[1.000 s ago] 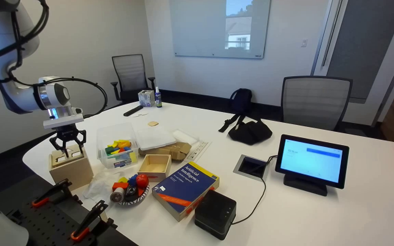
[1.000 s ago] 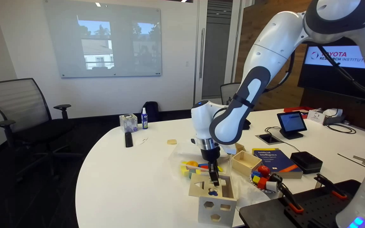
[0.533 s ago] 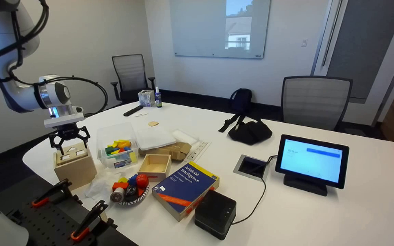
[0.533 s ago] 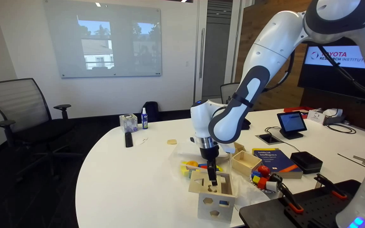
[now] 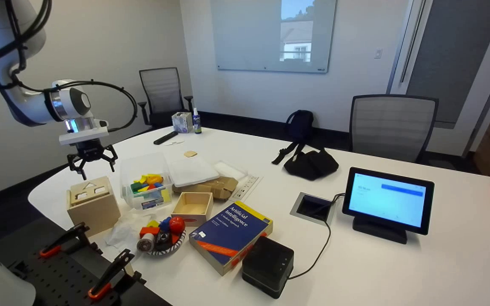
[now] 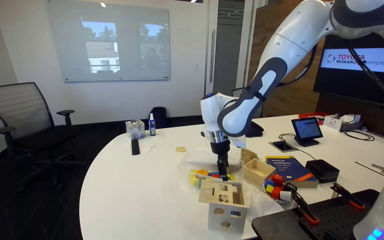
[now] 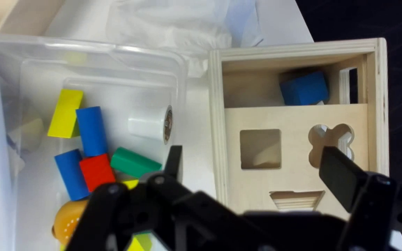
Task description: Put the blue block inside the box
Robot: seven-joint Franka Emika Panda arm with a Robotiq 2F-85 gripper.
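White tabletop [image 6: 128, 186]; hand [image 5: 98, 174] spread, nothing pinched, above box [image 5: 94, 214]; blue block [image 7: 304, 89] inside, below hand, beyond it in wrist view. Likely only retreat left.

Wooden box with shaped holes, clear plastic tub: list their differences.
The wooden box is opaque tan wood; the clear plastic tub is see-through. A panel with holes covers part of the box's top; the tub's top is open. The box shows one blue block, the tub several coloured pieces. Both stand on the white table and hold something blue.
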